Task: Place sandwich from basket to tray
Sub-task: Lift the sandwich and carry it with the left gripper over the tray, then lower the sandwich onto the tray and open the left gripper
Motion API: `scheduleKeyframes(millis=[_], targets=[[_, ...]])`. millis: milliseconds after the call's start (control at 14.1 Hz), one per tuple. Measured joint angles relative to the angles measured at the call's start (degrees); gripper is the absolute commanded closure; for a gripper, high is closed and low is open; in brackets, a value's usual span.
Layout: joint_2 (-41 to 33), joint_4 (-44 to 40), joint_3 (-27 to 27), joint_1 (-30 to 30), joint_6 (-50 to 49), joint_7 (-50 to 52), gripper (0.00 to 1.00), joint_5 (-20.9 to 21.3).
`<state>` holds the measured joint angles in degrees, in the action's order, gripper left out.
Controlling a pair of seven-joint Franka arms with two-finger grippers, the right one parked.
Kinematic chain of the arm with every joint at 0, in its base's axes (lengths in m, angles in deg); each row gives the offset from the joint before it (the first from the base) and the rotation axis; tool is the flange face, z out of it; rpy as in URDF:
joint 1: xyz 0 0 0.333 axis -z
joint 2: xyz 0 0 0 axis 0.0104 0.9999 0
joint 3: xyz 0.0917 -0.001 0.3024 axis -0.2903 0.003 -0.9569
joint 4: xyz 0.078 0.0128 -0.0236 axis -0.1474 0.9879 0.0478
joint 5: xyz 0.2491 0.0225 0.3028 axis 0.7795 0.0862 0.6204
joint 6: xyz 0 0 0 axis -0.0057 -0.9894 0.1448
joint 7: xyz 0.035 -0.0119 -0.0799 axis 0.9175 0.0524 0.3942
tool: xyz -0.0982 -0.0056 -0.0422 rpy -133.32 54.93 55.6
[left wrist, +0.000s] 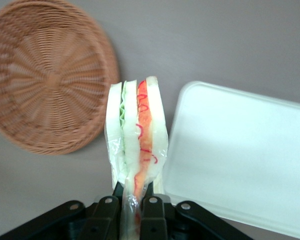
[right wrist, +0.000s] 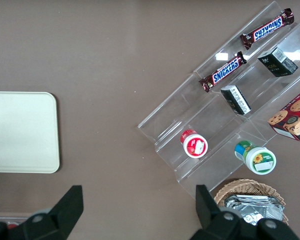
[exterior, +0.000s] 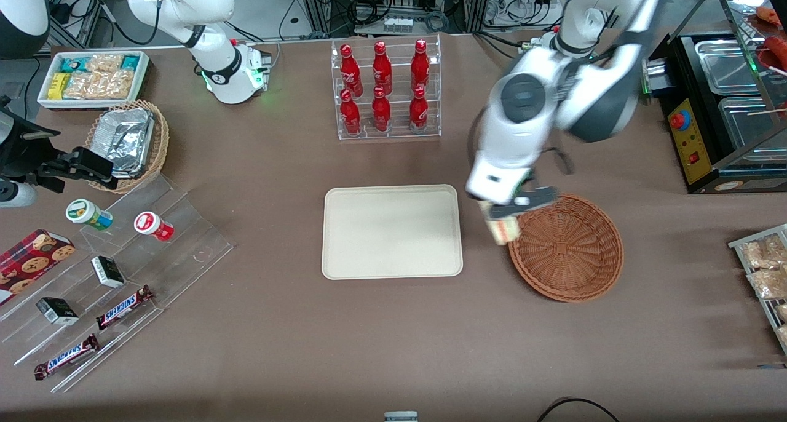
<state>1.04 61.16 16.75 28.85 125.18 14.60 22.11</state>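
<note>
My gripper [exterior: 505, 216] [left wrist: 132, 200] is shut on the sandwich [left wrist: 136, 135] [exterior: 504, 228], a plastic-wrapped wedge of white bread with green and pink-red filling, held by its narrow end. It hangs above the table in the gap between the reddish-brown wicker basket [exterior: 569, 247] [left wrist: 45, 75] and the cream tray [exterior: 392, 231] [left wrist: 245, 155], just over the basket's rim. Nothing lies in the basket or on the tray.
A clear rack of red bottles [exterior: 385, 90] stands farther from the front camera than the tray. Toward the parked arm's end are a tiered clear shelf [exterior: 117, 274] with snacks, a tan basket of foil trays [exterior: 126, 142] and a white snack bin [exterior: 92, 77].
</note>
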Motion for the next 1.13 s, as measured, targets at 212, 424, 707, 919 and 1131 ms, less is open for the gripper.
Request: scheduleKeyframes(millis=[212, 424, 707, 919, 1131], targets=[[8.7, -4.1, -0.1, 4.3, 5.8, 0.1, 1.0, 1.2], [15.6, -7.3, -0.1, 7.2, 9.9, 0.1, 1.0, 1.3], [20.9, -11.0, -0.1, 9.3, 15.2, 0.1, 1.0, 1.4], [23.4, -11.4, -0.1, 10.4, 19.5, -0.1, 1.0, 1.6], [25.3, -11.6, -0.2, 11.6, 21.5, -0.1, 0.44, 2.1]])
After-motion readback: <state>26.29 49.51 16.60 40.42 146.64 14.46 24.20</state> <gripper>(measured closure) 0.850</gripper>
